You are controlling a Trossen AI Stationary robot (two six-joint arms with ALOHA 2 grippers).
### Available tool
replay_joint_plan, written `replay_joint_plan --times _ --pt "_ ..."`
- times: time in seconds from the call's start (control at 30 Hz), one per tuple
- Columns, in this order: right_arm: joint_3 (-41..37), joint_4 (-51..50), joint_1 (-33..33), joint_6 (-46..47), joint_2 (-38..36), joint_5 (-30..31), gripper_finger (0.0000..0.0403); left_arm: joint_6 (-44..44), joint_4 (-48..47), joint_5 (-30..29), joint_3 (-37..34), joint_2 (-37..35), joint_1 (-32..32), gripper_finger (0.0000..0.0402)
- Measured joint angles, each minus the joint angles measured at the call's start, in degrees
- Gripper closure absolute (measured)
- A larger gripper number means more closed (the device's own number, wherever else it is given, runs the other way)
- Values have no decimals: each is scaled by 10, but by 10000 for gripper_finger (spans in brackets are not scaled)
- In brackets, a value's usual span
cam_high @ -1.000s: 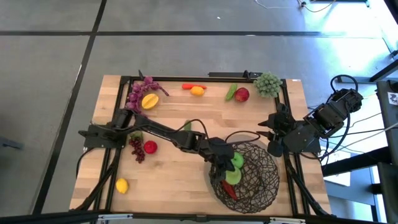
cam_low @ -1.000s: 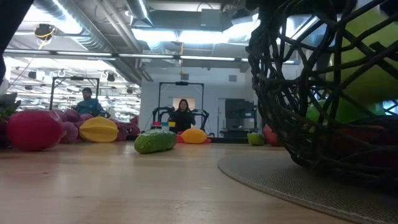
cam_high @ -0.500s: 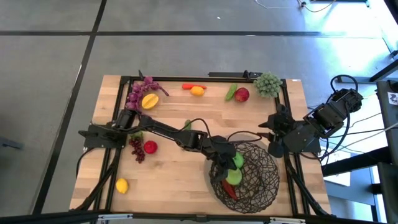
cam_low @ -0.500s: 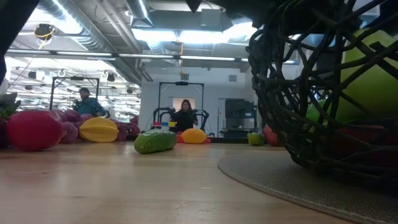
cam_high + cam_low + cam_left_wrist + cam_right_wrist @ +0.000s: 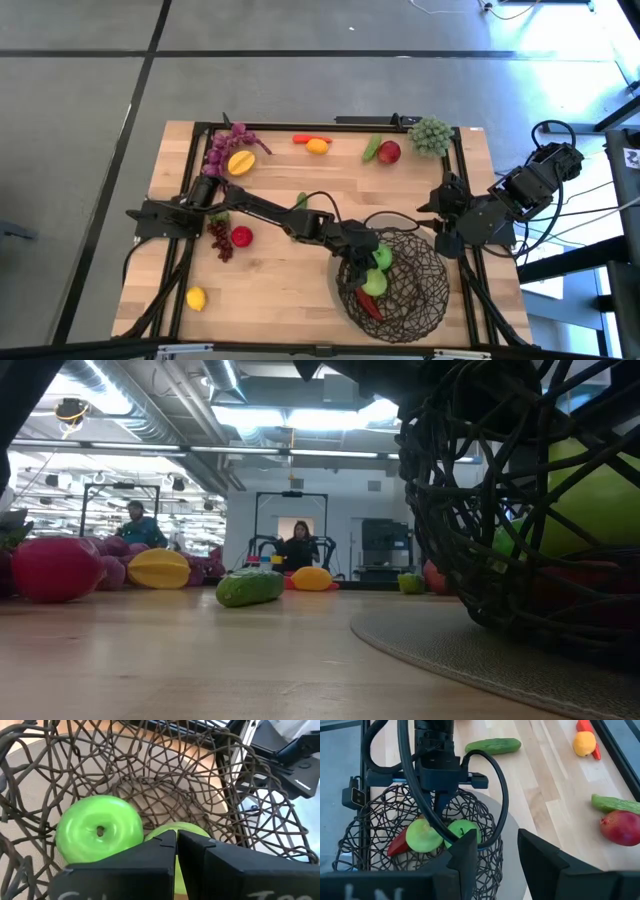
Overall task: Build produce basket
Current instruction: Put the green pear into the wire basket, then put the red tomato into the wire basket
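Left gripper (image 5: pixel 366 262) rose, closed, inside basket (image 5: pixel 420 290) rim.

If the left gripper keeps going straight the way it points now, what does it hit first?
Most likely the green apple directly beyond the left gripper, whose fingers look shut, inside the basket. A second green apple lies just beside that line.

Grey concrete floor (image 5: pixel 300 90) crossed by dark seams, pale wooden table (image 5: pixel 290 180), bright ceiling lights (image 5: pixel 290 415) and exposed ducts (image 5: pixel 150 405), white back wall, two people (image 5: pixel 296 545) at distant equipment, black frames beyond
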Motion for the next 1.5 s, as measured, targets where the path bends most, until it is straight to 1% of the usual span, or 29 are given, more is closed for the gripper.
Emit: replay_joint_plan --times 0.1,0.27,0.37,0.53,0.6,0.77,1.0,1.07,1.17,1.33,1.43,1.5 --pt "0 0 0 -1 0 0 266 -13 0 -6 0 0 -3 401" --pt "0 0 0 -12 0 0 266 -12 0 0 0 0 -3 399" --pt "0 0 0 -13 0 0 266 -11 0 -2 0 0 -3 381" --pt "0 0 0 -13 0 0 266 -14 4 -5 0 0 -3 339" --pt "0 0 0 -13 0 0 266 -15 12 -5 0 0 -3 329" --pt "0 0 0 -15 0 0 266 -15 28 -4 0 -1 -1 325" --pt "0 0 2 -15 -10 0 266 -2 26 38 0 -20 11 324" --pt "0 0 2 -13 -18 0 266 1 3 50 0 -35 15 324" --pt "0 0 2 -11 -34 2 266 3 -25 48 1 -59 23 326" --pt "0 2 2 -15 -53 4 266 5 -115 31 0 -109 40 324" --pt "0 2 2 -38 -58 5 266 2 -161 16 0 -147 51 325" --pt "0 2 2 -58 -58 5 266 -17 -193 -3 0 -169 57 327"
